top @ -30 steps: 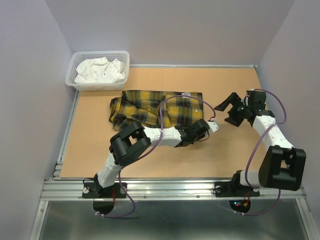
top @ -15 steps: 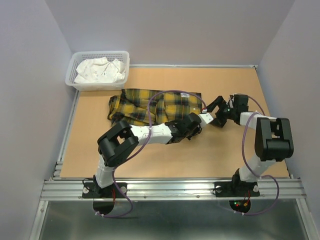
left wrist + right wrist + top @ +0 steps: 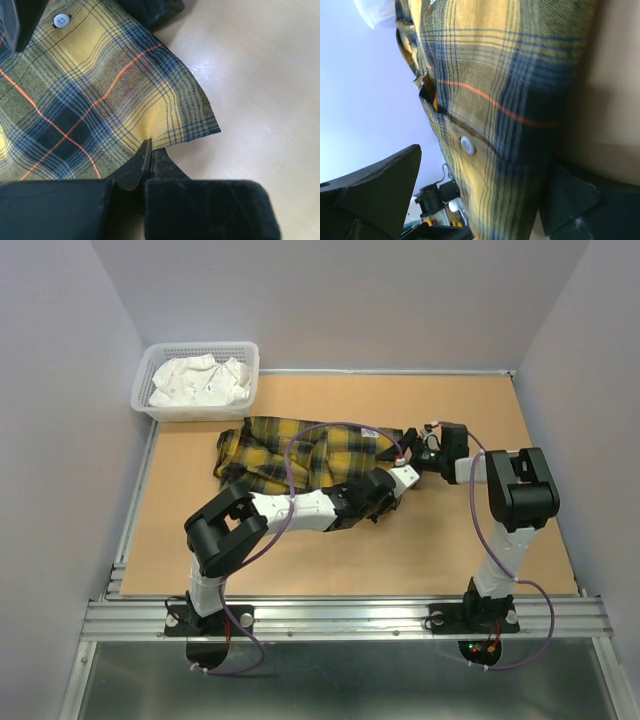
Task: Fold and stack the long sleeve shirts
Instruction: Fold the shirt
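Left gripper (image 3: 150, 159) is pinched tight on a hem corner of the yellow plaid shirt (image 3: 270, 450). The right gripper (image 3: 485, 160) stands wide, with buttoned fabric between its fingers. The shirt's pale tag is too small to read. The shirt lies bunched just beside a white basket (image 3: 141, 400) holding white cloth (image 3: 200, 380). Bare table (image 3: 450, 540) spreads near and right.
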### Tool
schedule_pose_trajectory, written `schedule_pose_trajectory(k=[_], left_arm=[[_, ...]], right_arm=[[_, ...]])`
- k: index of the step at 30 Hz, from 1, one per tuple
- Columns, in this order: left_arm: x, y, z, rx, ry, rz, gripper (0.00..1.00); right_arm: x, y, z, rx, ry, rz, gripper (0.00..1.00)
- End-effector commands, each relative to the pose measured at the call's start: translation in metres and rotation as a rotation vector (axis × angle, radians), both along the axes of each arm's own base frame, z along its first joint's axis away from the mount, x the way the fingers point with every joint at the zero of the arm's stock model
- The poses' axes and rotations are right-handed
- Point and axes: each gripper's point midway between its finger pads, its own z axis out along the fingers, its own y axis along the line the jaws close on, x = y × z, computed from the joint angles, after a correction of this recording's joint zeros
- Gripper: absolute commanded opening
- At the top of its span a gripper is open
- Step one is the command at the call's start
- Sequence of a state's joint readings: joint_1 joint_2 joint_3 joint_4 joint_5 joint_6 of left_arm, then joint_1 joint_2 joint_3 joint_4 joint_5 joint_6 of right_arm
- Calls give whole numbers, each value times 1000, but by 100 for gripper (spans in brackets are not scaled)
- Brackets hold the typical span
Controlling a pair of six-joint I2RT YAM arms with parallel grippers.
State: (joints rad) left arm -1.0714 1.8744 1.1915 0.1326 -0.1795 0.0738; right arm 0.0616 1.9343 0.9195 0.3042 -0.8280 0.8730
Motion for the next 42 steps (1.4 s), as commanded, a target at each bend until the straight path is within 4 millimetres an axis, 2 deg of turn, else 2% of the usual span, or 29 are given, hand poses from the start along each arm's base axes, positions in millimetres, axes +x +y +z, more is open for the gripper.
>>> schedule_pose_trajectory(k=[1, 5, 8, 12, 17, 18, 20, 21, 22, 23, 25, 26, 27, 28, 29, 30, 31, 32, 33, 34, 35, 37, 39, 40, 41, 42], left_arm=[[1, -5, 39, -121, -25, 17, 0], [-2, -4, 42, -144, -8, 25, 0], [-4, -5, 42, -148, -1, 22, 0], [-9, -10, 41, -178, 44, 19, 0], [-15, -14, 37, -208, 91, 27, 1], [-15, -14, 37, -209, 95, 31, 2], [-14, -13, 42, -224, 94, 55, 7], [-10, -8, 44, -237, 95, 110, 14], [-9, -5, 45, -243, 97, 127, 20], [-8, -1, 52, -254, 95, 145, 30], [-5, 8, 59, -274, 97, 198, 38], [-5, 12, 71, -300, 95, 211, 42], [-1, 20, 76, -307, 96, 236, 51], [-1, 26, 78, -321, 110, 259, 54], [0, 32, 96, -361, 100, 269, 64], [2, 41, 100, -370, 107, 287, 69], [8, 53, 102, -388, 121, 327, 72], [8, 64, 116, -414, 120, 344, 78], [10, 73, 121, -428, 123, 361, 81], [20, 90, 123, -443, 127, 414, 83], [20, 103, 138, -480, 119, 435, 85], [24, 131, 133, -474, 132, 502, 87], [34, 170, 135, -491, 132, 617, 90], [38, 195, 128, -495, 143, 692, 90], [42, 208, 124, -496, 142, 722, 90], [38, 220, 107, -479, 179, 752, 90]], right_arm=[[3, 9, -23, -10, 19, 10, 90], [5, 13, -41, -21, 37, 18, 84], [7, 18, -42, -19, 21, 28, 75], [9, 19, -45, -19, 16, 29, 59], [10, 22, -48, -16, 15, 31, 46], [10, 21, -48, -19, 10, 30, 37], [8, 21, -50, -28, 5, 33, 25], [6, 20, -51, -33, 5, 32, 12], [5, 20, -52, -43, -5, 39, 6], [0, 19, -54, -49, -4, 44, 1], [-5, 18, -58, -63, -17, 65, 0], [-9, 17, -60, -69, -10, 75, 1], [-11, 17, -60, -79, -16, 89, 0], [-12, 15, -61, -114, -51, 120, 1], [-20, 12, -67, -139, -12, 140, 1], [-19, 11, -62, -159, -30, 156, 1], [-14, 8, -61, -199, -77, 183, 1], [-21, 4, -64, -227, -34, 204, 0], [-22, 2, -61, -255, -40, 225, 0], [-13, -4, -59, -316, -86, 250, 0], [-22, -8, -61, -346, -40, 276, 1], [-20, -15, -58, -408, -51, 319, 0], [-13, -29, -52, -519, -62, 387, 1], [-10, -41, -50, -600, -52, 431, 0], [-6, -47, -46, -640, -52, 446, 1], [-4, -53, -45, -680, -55, 472, 0]])
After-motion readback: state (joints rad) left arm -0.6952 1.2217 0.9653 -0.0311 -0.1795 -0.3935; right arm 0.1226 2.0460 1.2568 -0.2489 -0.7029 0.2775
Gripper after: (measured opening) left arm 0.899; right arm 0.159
